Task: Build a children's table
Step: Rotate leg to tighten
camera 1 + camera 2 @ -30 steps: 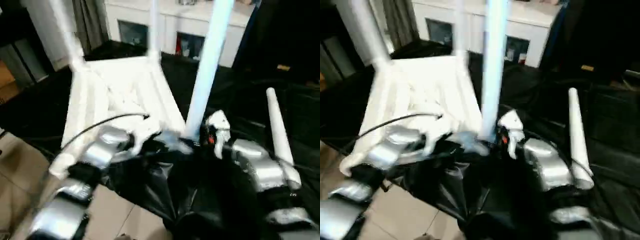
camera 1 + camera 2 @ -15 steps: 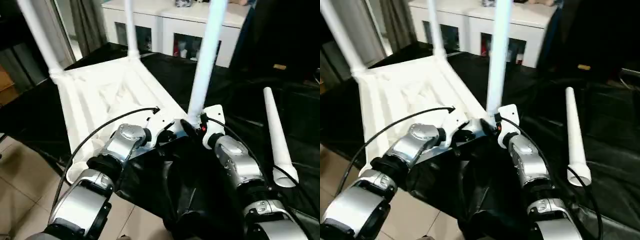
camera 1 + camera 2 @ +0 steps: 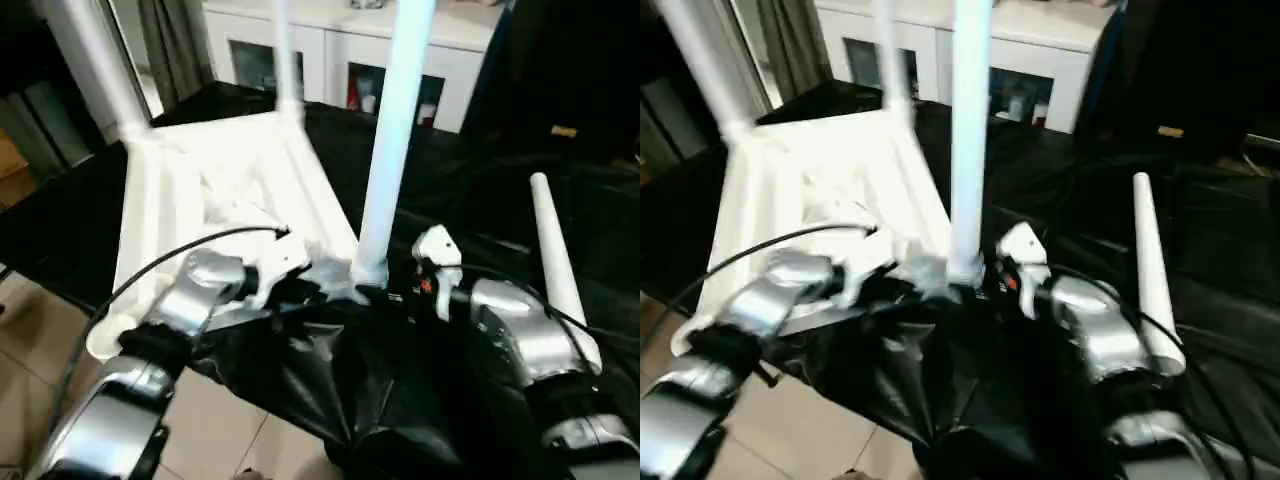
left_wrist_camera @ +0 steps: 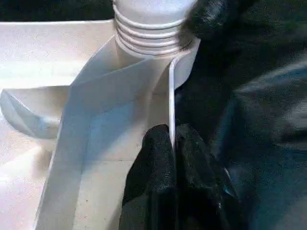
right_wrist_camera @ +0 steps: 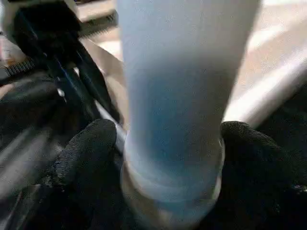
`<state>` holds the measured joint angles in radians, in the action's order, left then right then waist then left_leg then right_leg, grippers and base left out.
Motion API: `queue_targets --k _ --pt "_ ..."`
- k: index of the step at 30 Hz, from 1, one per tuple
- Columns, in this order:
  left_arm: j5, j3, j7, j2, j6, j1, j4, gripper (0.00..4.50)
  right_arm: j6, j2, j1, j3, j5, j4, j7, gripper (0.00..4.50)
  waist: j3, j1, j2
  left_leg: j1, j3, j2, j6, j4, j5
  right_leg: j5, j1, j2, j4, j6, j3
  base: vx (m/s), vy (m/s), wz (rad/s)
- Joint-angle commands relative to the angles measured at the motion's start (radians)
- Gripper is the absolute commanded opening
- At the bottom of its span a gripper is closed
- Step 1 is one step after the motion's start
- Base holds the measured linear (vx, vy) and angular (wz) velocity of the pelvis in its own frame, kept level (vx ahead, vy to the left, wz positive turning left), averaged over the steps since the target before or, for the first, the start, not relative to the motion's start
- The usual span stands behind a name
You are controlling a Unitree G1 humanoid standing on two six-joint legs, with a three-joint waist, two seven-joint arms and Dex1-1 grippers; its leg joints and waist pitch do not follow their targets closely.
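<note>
Tabletop first: the white plastic rectangular tabletop (image 3: pixel 215 185) lies ribbed underside up on the black sheet-covered work surface (image 3: pixel 470 200), three white tubular legs standing in its round corner sockets. The near leg (image 3: pixel 385 140) rises from the corner closest to the robot; a fourth white tubular leg (image 3: pixel 560 270) lies loose on the sheet to the right. The left gripper (image 4: pixel 173 158) is pinched together on the thin edge wall of the tabletop just below that corner's ribbed collar. The right gripper (image 5: pixel 168 158) straddles the leg's base, one finger on each side; whether they press it I cannot tell. Seating this leg well probably means bracing the rim firmly and keeping the leg upright while turning.
</note>
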<state>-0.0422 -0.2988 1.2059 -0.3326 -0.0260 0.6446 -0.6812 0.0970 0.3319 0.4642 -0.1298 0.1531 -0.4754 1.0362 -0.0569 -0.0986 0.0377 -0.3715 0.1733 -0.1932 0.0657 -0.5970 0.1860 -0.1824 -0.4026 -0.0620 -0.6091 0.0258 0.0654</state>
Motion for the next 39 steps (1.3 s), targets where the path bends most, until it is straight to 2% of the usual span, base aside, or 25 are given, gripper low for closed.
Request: queue_targets --k 1,3,5,7,10,13,15,17,19,20,21,23,25,26,29,30,32,34,35,39 --pt "0.017 -0.023 0.056 0.001 0.0 -0.008 0.054 0.0 -0.007 0.025 -0.003 -0.017 0.003 0.015 0.038 3.71 0.071 0.001 -0.007 0.012 -0.008 -0.044 -0.073 0.067 0.166 -0.169 0.053 -0.083 0.07 0.237 -0.047 0.0 0.0 0.0" --pt "0.017 -0.025 0.064 -0.007 0.001 -0.013 0.064 0.0 -0.003 0.026 -0.004 -0.024 0.003 0.018 0.052 3.51 0.07 -0.001 -0.009 0.013 -0.007 -0.043 -0.065 0.068 0.172 -0.191 0.053 -0.083 0.071 0.228 -0.048 0.0 0.0 0.0" --pt "0.019 -0.026 0.068 -0.011 0.002 -0.015 0.067 0.0 0.002 0.028 -0.006 -0.025 0.006 0.024 0.058 3.49 0.068 -0.001 -0.009 0.01 -0.007 -0.04 -0.062 0.068 0.174 -0.211 0.054 -0.083 0.074 0.218 -0.048 0.0 0.0 0.0" --pt "0.017 -0.023 0.067 -0.014 0.002 -0.017 0.069 0.0 0.014 0.029 -0.009 -0.031 0.01 0.033 0.074 3.14 0.068 0.0 -0.011 0.01 -0.008 -0.04 -0.061 0.068 0.17 -0.221 0.054 -0.083 0.074 0.211 -0.047 0.0 0.0 0.0" --pt "0.016 -0.021 0.06 -0.015 -0.004 -0.019 0.072 0.0 0.025 0.028 -0.015 -0.04 0.013 0.044 0.085 3.09 0.071 0.0 -0.011 0.009 -0.008 -0.04 -0.063 0.067 0.156 -0.203 0.054 -0.082 0.072 0.21 -0.047 0.0 0.0 0.0" --pt "0.012 -0.014 0.031 -0.006 -0.012 -0.017 0.069 0.0 0.034 0.02 -0.02 -0.039 0.013 0.042 0.067 2.75 0.072 0.0 -0.011 0.009 -0.008 -0.04 -0.066 0.066 0.146 -0.179 0.054 -0.081 0.07 0.213 -0.047 0.0 0.0 0.0" --pt "-0.003 0.001 -0.052 0.023 -0.029 0.003 0.036 0.0 0.044 -0.015 -0.013 -0.016 -0.001 0.004 -0.026 2.7 0.071 0.001 -0.011 0.009 -0.008 -0.039 -0.065 0.066 0.145 -0.18 0.053 -0.081 0.07 0.216 -0.047 0.0 0.0 0.0" --pt "-0.014 0.019 -0.135 0.053 -0.045 0.03 -0.007 0.0 0.035 -0.048 0.0 0.007 -0.021 -0.044 -0.13 2.65 0.068 0.005 -0.012 0.01 -0.008 -0.037 -0.053 0.068 0.164 -0.22 0.051 -0.083 0.076 0.212 -0.047 0.0 0.0 0.0" --pt "-0.02 0.044 -0.24 0.096 -0.061 0.071 -0.064 0.0 0.027 -0.089 0.021 0.035 -0.04 -0.109 -0.26 2.65 0.064 0.014 -0.014 0.016 -0.008 -0.031 -0.029 0.07 0.197 -0.316 0.048 -0.082 0.087 0.188 -0.046 0.0 0.0 0.0" --pt "-0.022 0.049 -0.267 0.107 -0.063 0.082 -0.078 0.0 0.027 -0.098 0.026 0.042 -0.043 -0.125 -0.291 2.64 0.065 0.015 -0.014 0.014 -0.01 -0.03 -0.022 0.07 0.195 -0.345 0.051 -0.084 0.089 0.173 -0.045 0.0 0.0 0.0" --pt "-0.022 0.05 -0.272 0.109 -0.064 0.084 -0.081 0.0 0.027 -0.101 0.027 0.044 -0.043 -0.128 -0.297 2.64 0.064 0.015 -0.015 0.014 -0.01 -0.03 -0.024 0.071 0.197 -0.354 0.05 -0.083 0.093 0.167 -0.045 0.0 0.0 0.0" --pt "-0.033 0.079 -0.446 0.175 -0.091 0.155 -0.178 0.0 0.043 -0.179 0.061 0.094 -0.038 -0.198 -0.485 2.63 0.064 0.018 -0.013 0.017 -0.009 -0.028 -0.022 0.069 0.199 -0.345 0.045 -0.08 0.093 0.165 -0.047 0.0 0.0 0.0" --pt "-0.036 0.092 -0.543 0.216 -0.098 0.194 -0.232 0.0 0.044 -0.233 0.083 0.109 -0.051 -0.236 -0.608 2.63 0.066 0.017 -0.013 0.014 -0.01 -0.027 -0.016 0.071 0.183 -0.34 0.049 -0.081 0.093 0.162 -0.046 0.0 0.0 0.0" --pt "-0.041 0.094 -0.573 0.231 -0.092 0.208 -0.253 0.0 0.037 -0.256 0.09 0.11 -0.061 -0.247 -0.643 2.63 0.068 0.017 -0.01 0.014 -0.011 -0.027 -0.018 0.069 0.178 -0.319 0.049 -0.082 0.092 0.163 -0.047 0.0 0.0 0.0" --pt "-0.045 0.094 -0.581 0.255 -0.081 0.221 -0.275 0.0 0.009 -0.289 0.1 0.1 -0.069 -0.259 -0.648 2.63 0.071 0.014 -0.013 0.01 -0.009 -0.026 -0.036 0.067 0.154 -0.251 0.054 -0.082 0.086 0.175 -0.047 0.0 0.0 0.0" --pt "-0.045 0.09 -0.569 0.26 -0.072 0.219 -0.272 0.0 0.006 -0.295 0.099 0.099 -0.062 -0.253 -0.631 2.98 0.072 0.012 -0.012 0.007 -0.01 -0.026 -0.046 0.067 0.142 -0.227 0.056 -0.082 0.083 0.181 -0.046 0.0 0.0 0.0" --pt "-0.044 0.074 -0.52 0.258 -0.043 0.214 -0.269 0.0 0.002 -0.289 0.096 0.098 -0.045 -0.232 -0.57 3.33 0.072 0.012 -0.011 0.006 -0.01 -0.028 -0.064 0.066 0.135 -0.189 0.057 -0.082 0.079 0.196 -0.046 0.0 0.0 0.0" --pt "-0.044 0.067 -0.494 0.252 -0.027 0.21 -0.268 0.0 -0.001 -0.276 0.094 0.093 -0.046 -0.223 -0.543 3.42 0.07 0.013 -0.012 0.007 -0.009 -0.028 -0.071 0.066 0.154 -0.206 0.058 -0.082 0.083 0.198 -0.045 0.0 0.0 0.0" --pt "-0.044 0.064 -0.483 0.248 -0.025 0.207 -0.266 0.0 -0.002 -0.268 0.092 0.088 -0.046 -0.217 -0.526 3.55 0.069 0.015 -0.013 0.003 -0.011 -0.026 -0.071 0.068 0.162 -0.229 0.062 -0.083 0.084 0.188 -0.044 0.0 0.0 0.0" --pt "-0.029 0.038 -0.339 0.2 0.014 0.165 -0.217 0.0 -0.019 -0.172 0.058 0.04 -0.041 -0.146 -0.339 3.55 0.07 0.012 -0.015 0.006 -0.01 -0.029 -0.081 0.066 0.159 -0.245 0.062 -0.083 0.087 0.182 -0.045 0.0 0.0 0.0"
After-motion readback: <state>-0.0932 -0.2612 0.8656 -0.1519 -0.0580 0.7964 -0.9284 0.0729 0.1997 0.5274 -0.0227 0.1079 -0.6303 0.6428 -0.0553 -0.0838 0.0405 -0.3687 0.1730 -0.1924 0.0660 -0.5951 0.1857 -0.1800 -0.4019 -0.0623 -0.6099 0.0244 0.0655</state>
